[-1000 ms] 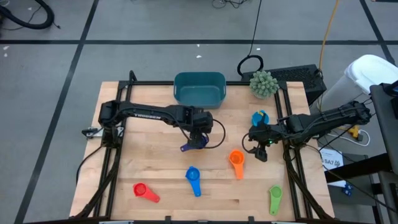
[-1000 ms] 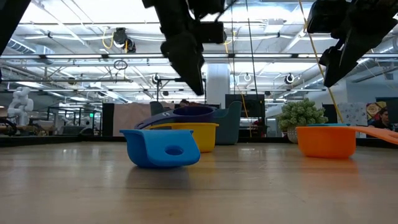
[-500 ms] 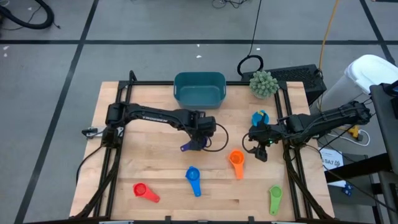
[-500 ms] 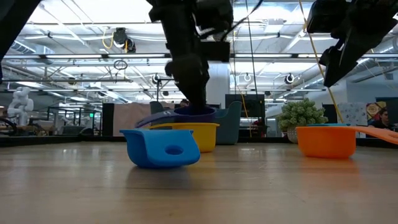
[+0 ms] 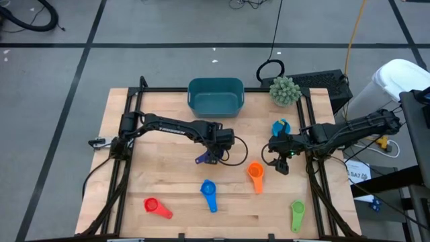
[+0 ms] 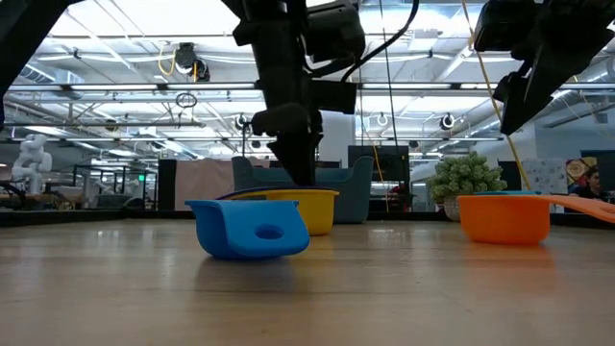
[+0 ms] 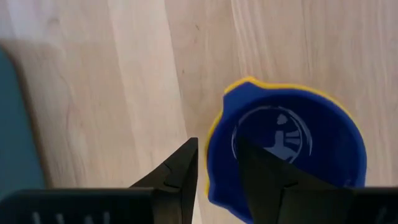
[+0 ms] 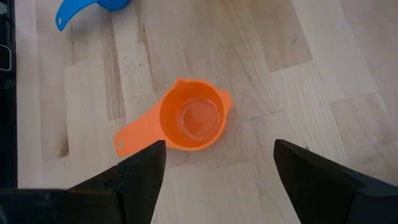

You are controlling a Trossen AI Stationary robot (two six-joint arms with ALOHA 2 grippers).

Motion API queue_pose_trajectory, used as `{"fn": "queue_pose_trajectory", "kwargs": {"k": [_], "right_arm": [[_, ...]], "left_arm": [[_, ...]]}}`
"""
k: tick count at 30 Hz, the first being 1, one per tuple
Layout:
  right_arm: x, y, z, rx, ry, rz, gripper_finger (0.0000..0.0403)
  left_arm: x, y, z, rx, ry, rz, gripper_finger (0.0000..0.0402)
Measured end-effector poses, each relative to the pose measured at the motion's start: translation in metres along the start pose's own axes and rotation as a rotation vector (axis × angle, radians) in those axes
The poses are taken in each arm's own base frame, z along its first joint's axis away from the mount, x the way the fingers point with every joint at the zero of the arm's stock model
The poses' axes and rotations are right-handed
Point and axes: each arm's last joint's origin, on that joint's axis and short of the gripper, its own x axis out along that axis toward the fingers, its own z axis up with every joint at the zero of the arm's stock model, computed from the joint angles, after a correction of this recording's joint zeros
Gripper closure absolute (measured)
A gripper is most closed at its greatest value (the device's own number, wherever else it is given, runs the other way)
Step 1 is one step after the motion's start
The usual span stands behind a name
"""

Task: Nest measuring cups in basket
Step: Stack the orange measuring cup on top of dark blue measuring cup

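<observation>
Two nested cups sit right at the left gripper [image 7: 214,177]: its fingers straddle the rim of the dark blue cup [image 7: 292,149], one inside the bowl and one outside, still partly open around both walls, since that cup rests inside the yellow cup [image 6: 306,211]. I judge this not yet a grip on the stacked pair, low on the table.

A thin pinch on a rim could slip, or the lift could raise only the inner cup and leave the yellow one behind; the pair could also tilt and catch the basket [image 5: 215,97] wall on the way in.

Further from that gripper, toward the table's front, lie a blue cup [image 5: 209,191] and a red cup [image 5: 156,206]. Out to its side, the orange cup [image 8: 191,121] sits below the right gripper [image 5: 282,161], which hangs with jaws wide apart and empty. Beyond it are a light blue cup [image 5: 280,127] and, at the front corner, a green cup [image 5: 297,214].

Count: seven cups, one basket with no cup inside, standing beyond the left gripper at the table's back edge.
</observation>
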Motion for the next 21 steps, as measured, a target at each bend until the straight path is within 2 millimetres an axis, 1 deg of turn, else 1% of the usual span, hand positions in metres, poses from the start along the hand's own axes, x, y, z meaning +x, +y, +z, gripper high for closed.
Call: {"fn": "queue_pose_trajectory", "kwargs": {"k": [2,5,7,11,13,15,16,18,21], "right_arm": [[0.0,0.0,0.0,0.0,-0.001,0.0,0.0115],[0.0,0.0,0.0,-0.001,0.001,-0.001,0.0115],[0.0,0.0,0.0,-0.009,0.005,-0.004,0.0115],[0.0,0.0,-0.001,-0.027,0.006,-0.006,0.0115],[0.0,-0.001,-0.001,-0.033,0.006,-0.007,0.0115],[0.0,-0.001,-0.001,-0.035,0.008,-0.009,0.0115],[0.0,-0.001,-0.001,-0.037,0.013,-0.011,0.0115],[0.0,-0.001,-0.002,-0.047,0.018,-0.016,0.0115],[0.0,-0.002,-0.003,-0.069,0.026,-0.022,0.0115]], "left_arm": [[-0.001,0.0,-0.002,0.01,0.02,0.001,0.0289],[-0.014,0.002,-0.004,0.013,0.016,0.037,0.0289],[-0.031,0.004,-0.004,0.004,-0.025,0.055,0.0289],[-0.071,0.009,-0.004,-0.043,-0.142,0.082,0.0289],[-0.089,0.008,-0.006,-0.074,-0.192,0.087,0.0289],[-0.106,0.0,-0.006,-0.09,-0.248,0.083,0.0289],[-0.11,-0.007,-0.005,-0.089,-0.257,0.073,0.0289],[-0.115,-0.023,-0.002,-0.084,-0.281,0.052,0.0289],[-0.116,-0.048,0.0,-0.108,-0.278,0.038,0.0289]]}}
